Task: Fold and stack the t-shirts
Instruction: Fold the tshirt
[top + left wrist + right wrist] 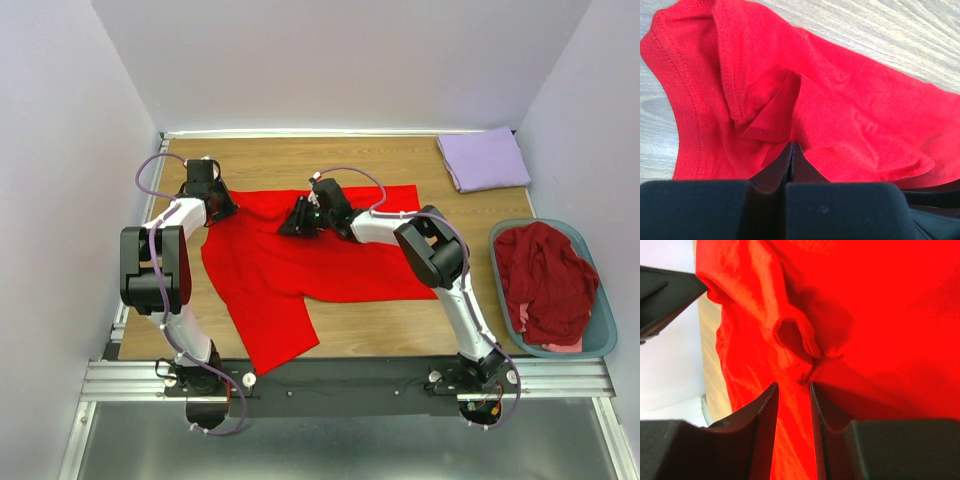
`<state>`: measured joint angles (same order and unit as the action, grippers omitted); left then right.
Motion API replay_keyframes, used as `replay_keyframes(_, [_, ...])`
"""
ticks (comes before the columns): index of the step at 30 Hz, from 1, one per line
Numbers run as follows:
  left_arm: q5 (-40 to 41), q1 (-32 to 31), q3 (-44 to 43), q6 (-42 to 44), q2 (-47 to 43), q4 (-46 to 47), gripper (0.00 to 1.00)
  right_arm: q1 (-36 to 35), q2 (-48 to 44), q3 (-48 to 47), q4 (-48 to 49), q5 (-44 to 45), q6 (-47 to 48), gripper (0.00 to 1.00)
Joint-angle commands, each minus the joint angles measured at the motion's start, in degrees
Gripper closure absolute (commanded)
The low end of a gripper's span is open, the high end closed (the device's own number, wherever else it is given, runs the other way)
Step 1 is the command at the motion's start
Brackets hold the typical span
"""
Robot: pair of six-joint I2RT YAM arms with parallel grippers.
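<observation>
A bright red t-shirt (300,265) lies spread across the middle of the table, one part hanging toward the near edge. My left gripper (215,205) is at the shirt's far left corner. In the left wrist view its jaws are shut on a pinched fold of the red t-shirt (850,115), with the gripper (792,146) closed tight. My right gripper (297,222) sits over the shirt's far middle. In the right wrist view the gripper (792,386) stands open above a puckered crease in the red cloth (880,315), gripping nothing.
A folded lavender t-shirt (485,158) lies at the far right corner. A teal basket (600,330) at the right edge holds crumpled maroon t-shirts (545,280). Bare wood (400,325) shows near the right arm.
</observation>
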<state>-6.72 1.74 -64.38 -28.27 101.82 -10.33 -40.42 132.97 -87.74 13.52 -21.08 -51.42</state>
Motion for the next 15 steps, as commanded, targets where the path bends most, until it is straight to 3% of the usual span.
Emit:
replay_keyframes(1, [-0.8,-0.3,-1.0,0.9,0.0,1.0,0.99,-0.6,1.2,-1.7,-0.5,6.0,-1.6,0.61])
replay_keyframes(11, [-1.0,-0.4,-0.9,0.8,-0.5,0.9,0.99,-0.9,3.3,-3.7,0.4,8.6,-3.6,0.61])
replay_keyframes(15, [-0.9,-0.4,-0.8,0.7,-0.8,0.8,0.99,-1.1,4.2,-4.4,0.9,7.4,-4.0,0.68])
